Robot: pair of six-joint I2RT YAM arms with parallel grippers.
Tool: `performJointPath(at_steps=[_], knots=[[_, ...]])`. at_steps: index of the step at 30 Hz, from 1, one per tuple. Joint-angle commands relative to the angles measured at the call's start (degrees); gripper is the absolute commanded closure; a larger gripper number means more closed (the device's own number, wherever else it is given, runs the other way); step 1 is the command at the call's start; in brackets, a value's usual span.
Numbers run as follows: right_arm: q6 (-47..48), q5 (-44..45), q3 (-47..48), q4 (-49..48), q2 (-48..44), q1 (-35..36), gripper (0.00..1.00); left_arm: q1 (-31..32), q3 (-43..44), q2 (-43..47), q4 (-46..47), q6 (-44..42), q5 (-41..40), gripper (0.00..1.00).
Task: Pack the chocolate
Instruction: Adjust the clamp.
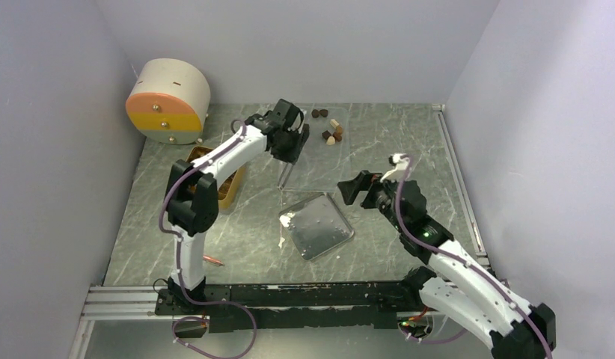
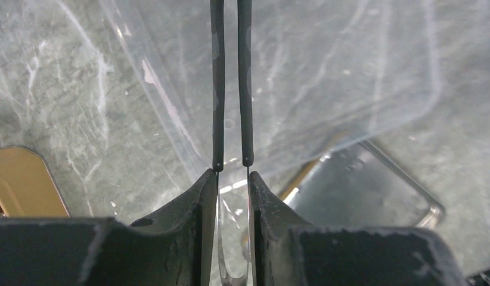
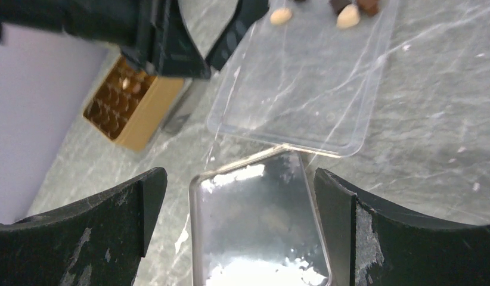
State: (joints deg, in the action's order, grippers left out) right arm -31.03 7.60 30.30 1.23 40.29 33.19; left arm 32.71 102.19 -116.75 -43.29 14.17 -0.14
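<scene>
Several chocolate pieces, dark brown, mid brown and cream, lie at the far end of a clear plastic tray; they also show in the right wrist view. My left gripper is nearly shut above the clear tray's left edge; a pair of tongs sits between its fingertips. The golden-tan compartment box lies left of it, partly under the left arm; a few pieces sit in its cells. My right gripper is open and empty, hovering over a metal tray.
The metal tray lies in the middle, its far edge under the clear tray's near edge. A round cream, pink and yellow drawer box stands at the back left. A thin red-orange pen lies near the left arm's base. Walls close in on all sides.
</scene>
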Motion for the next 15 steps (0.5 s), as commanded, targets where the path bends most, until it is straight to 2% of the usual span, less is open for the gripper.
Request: performJointPath(at_steps=[1,4,8,10,12,14,15], knots=[[6.21,-11.58,3.31,-7.58,5.34,-0.08,0.00,-0.01,1.15,7.40,-0.34,-2.70,8.56,0.73],[14.74,-16.26,3.84,-14.35,8.32,-0.06,0.01,-0.01,0.43,9.77,-2.32,-4.25,12.69,0.72],[29.67,-19.19,5.52,-18.60,11.86,-0.05,0.02,-0.01,-1.64,12.79,-4.77,-6.37,19.84,0.70],[41.53,-26.05,6.30,-18.94,13.49,-0.05,0.07,-0.01,-2.62,14.10,-6.21,-7.25,21.94,0.70],[52.83,-32.25,6.89,-18.36,14.55,0.18,0.17,-0.02,-3.82,15.55,-6.81,-7.53,23.74,0.70],[59.28,-32.92,6.82,-20.13,14.26,0.33,0.25,-0.01,-5.43,17.10,-6.35,-7.54,25.99,0.69],[61.88,-33.41,6.20,-21.78,13.77,0.41,0.25,-0.01,-6.25,17.86,-5.84,-7.38,27.45,0.69]])
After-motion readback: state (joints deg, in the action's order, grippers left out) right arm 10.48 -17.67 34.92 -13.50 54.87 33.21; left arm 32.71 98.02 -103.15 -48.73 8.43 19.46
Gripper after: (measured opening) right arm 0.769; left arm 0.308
